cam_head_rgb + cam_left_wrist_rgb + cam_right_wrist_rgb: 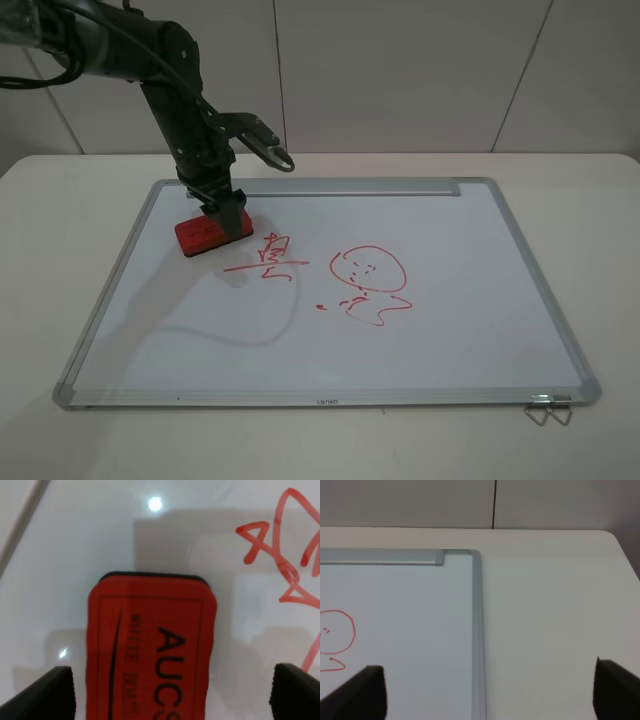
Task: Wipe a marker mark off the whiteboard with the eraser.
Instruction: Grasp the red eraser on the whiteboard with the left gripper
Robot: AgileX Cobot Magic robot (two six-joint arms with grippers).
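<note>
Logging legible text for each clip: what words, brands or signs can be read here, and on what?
"AUCS": large dark letters on top of the eraser.
"WHITE BOA...": smaller line beside it, blurred and cut off by the picture edge.
A logo on the whiteboard frame's near edge: too small to read.
The marker mark: a character-like scribble, not readable.
</note>
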